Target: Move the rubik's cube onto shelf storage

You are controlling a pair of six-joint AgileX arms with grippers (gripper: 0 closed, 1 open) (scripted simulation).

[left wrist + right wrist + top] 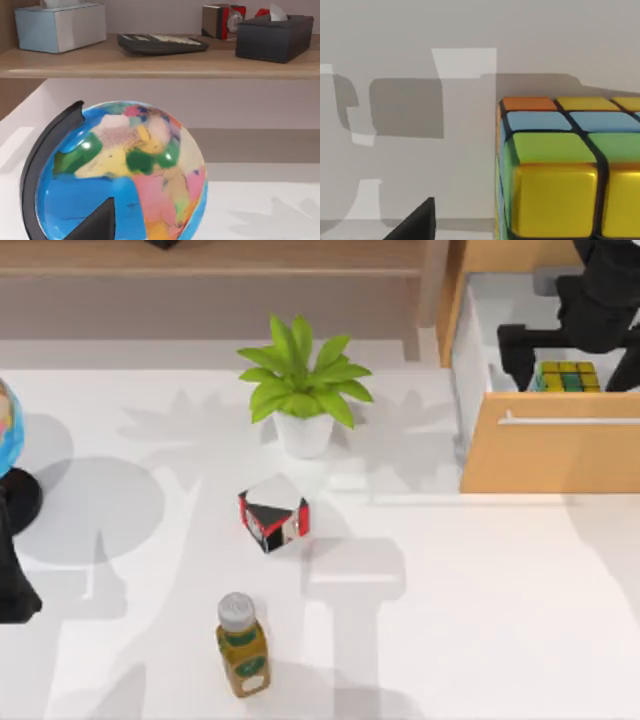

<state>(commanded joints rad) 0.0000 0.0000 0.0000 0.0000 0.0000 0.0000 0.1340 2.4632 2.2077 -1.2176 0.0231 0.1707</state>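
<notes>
The rubik's cube (567,376) lay inside the open drawer (550,455) at the surface's two o'clock corner. The right end effector (570,355) straddled it from above, one finger (513,352) at the cube's nine o'clock side; whether the fingers were clamped could not be told. The shelf storage (230,258) ran along the twelve o'clock edge, toward ten o'clock from the cube. The right arm was nearer. The left arm sat parked at nine o'clock by the globe (125,170).

Right end effector (565,358) lowered at far right, fingers spread wide. Left arm parked at the left edge.
</notes>
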